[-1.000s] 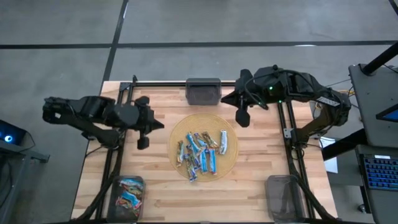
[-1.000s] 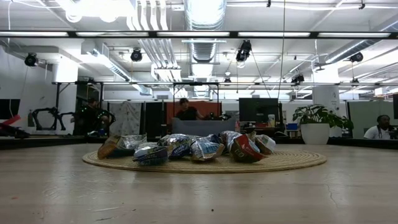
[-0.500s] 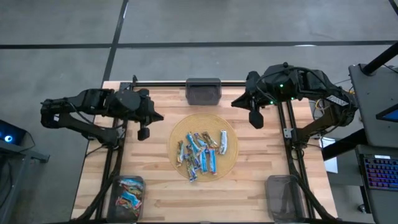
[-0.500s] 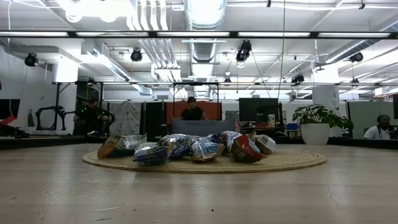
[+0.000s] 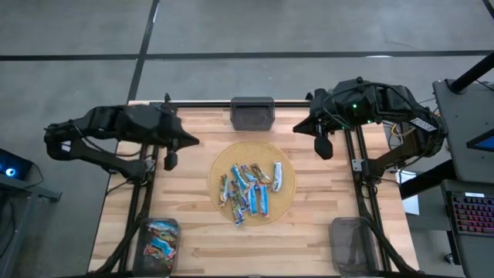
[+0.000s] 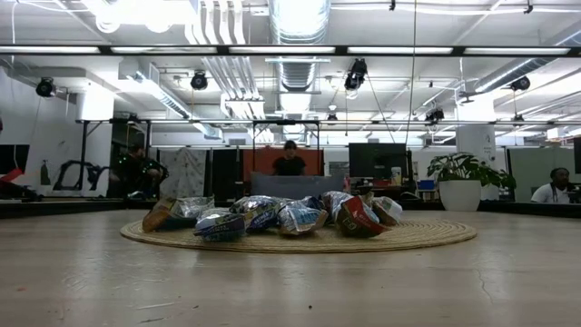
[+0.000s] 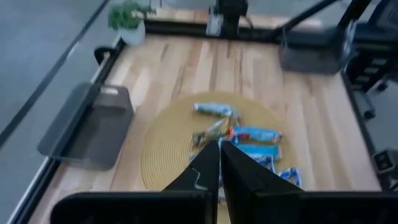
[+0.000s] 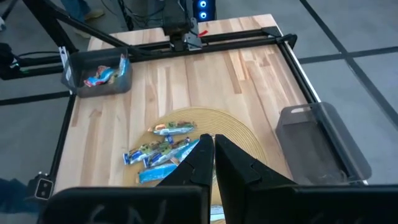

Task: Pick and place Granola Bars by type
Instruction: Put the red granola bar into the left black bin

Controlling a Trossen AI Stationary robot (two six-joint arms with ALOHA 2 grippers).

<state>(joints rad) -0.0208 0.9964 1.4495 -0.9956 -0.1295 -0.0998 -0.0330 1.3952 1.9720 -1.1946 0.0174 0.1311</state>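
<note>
Presently on hand, by item:

Table (image 5: 193, 239): pale wooden top with a dark frame rail along its edges.

Round mat (image 5: 218, 164): woven, straw-coloured, at the middle of the table.

Granola Bars (image 5: 248, 191): a loose heap on the round mat, blue, blue-white and orange-brown wrappers mixed and overlapping; from the low view they form one low mound (image 6: 272, 216).

Near-left bin (image 5: 157, 241): translucent grey, at the table's near left corner, holding a few sorted bars; their exact count is hard to read from above.

Near-right bin (image 5: 350, 239): same grey kind, at the near right corner, apparently bare inside.

Far bin (image 5: 252, 113): grey, against the far edge, centred behind the mat.

Left gripper (image 5: 170, 161): raised above the table's left side, beside the mat and apart from it, fingers pressed together on nothing; its wrist view looks past the closed tips (image 7: 219, 155) to the heap.

Right gripper (image 5: 324, 148): raised above the table's right side, well apart from the mat, fingers likewise together and bare; closed tips (image 8: 213, 149) show over the mat's edge in its wrist view.

In the way: nothing lies between either gripper and the heap; bars rest on one another within it.

Surroundings: keyboard (image 5: 471, 214) on a side desk at right; a person (image 6: 290, 162) seated beyond the table; potted plant (image 6: 461, 178) at the room's right.
</note>
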